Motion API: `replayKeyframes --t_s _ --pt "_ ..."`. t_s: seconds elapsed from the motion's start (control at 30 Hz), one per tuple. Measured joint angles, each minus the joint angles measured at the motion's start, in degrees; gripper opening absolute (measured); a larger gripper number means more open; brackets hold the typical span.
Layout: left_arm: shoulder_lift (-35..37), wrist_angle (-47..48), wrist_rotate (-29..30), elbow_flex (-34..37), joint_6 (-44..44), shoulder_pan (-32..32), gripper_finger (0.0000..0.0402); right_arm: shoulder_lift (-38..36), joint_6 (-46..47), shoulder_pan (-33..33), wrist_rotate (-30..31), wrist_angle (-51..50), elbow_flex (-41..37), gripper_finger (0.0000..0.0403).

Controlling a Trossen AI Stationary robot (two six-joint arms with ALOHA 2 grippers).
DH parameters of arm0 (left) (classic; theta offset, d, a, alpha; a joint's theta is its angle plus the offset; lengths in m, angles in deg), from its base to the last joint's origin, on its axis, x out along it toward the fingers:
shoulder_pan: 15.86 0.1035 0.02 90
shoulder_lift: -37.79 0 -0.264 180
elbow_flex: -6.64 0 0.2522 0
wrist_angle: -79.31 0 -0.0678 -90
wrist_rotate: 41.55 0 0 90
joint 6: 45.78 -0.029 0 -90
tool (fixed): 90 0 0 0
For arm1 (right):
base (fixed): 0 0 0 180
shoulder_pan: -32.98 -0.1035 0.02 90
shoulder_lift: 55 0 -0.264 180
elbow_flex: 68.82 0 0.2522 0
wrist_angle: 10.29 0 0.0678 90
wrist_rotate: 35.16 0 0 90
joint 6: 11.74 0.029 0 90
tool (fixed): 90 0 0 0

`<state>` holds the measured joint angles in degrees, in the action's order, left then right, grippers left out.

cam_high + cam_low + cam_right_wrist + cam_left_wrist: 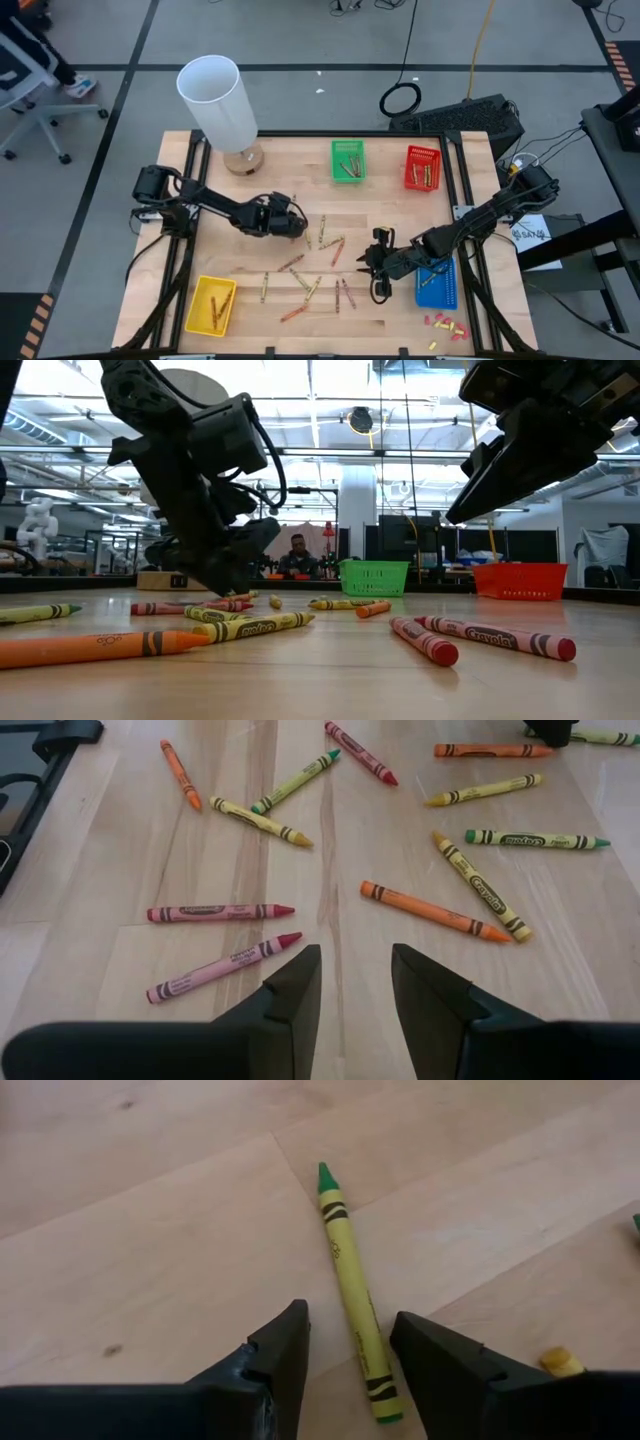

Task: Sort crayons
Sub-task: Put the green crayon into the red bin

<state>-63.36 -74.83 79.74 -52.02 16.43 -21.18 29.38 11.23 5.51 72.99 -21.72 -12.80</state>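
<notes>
- My left hand [297, 228] hovers low over the worktop [290, 170], fingers [270, 1355] spread and unloaded, straddling a yellow-wrapped, green-tipped crayon [352, 1285] that lies flat between them; no grip is made yet.
- My right hand [378, 262] is raised above the worktop near the blue basket [437, 283], fingers [290, 985] parted and carrying nothing; two red crayons [220, 911] lie just ahead of it.
- Most of the loose crayons [320, 270] are scattered across the middle of the worktop between the two hands: red, orange, yellow and green-tipped, all lying flat, most apart from one another.
- Sorted so far: a few crayons each in the green basket [348, 161], the red basket [422, 167] and the yellow basket [211, 304]. I cannot confirm the blue basket's contents, as the right arm covers part of it.
- My judgement: the task is at an early to middle stage, with the larger share still to be picked.
</notes>
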Motion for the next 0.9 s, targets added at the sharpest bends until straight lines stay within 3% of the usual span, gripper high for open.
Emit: replayKeyframes --t_s 0.63,0.9 --pt "-0.15 -1.13 -1.23 0.00 -7.30 -0.07 0.0041 0.00 -0.08 0.01 0.00 0.00 0.00 0.0110" --pt "0.14 -0.91 -1.01 -0.20 -9.73 -0.07 0.0012 0.00 -0.08 0.01 0.04 0.02 0.00 0.0110"
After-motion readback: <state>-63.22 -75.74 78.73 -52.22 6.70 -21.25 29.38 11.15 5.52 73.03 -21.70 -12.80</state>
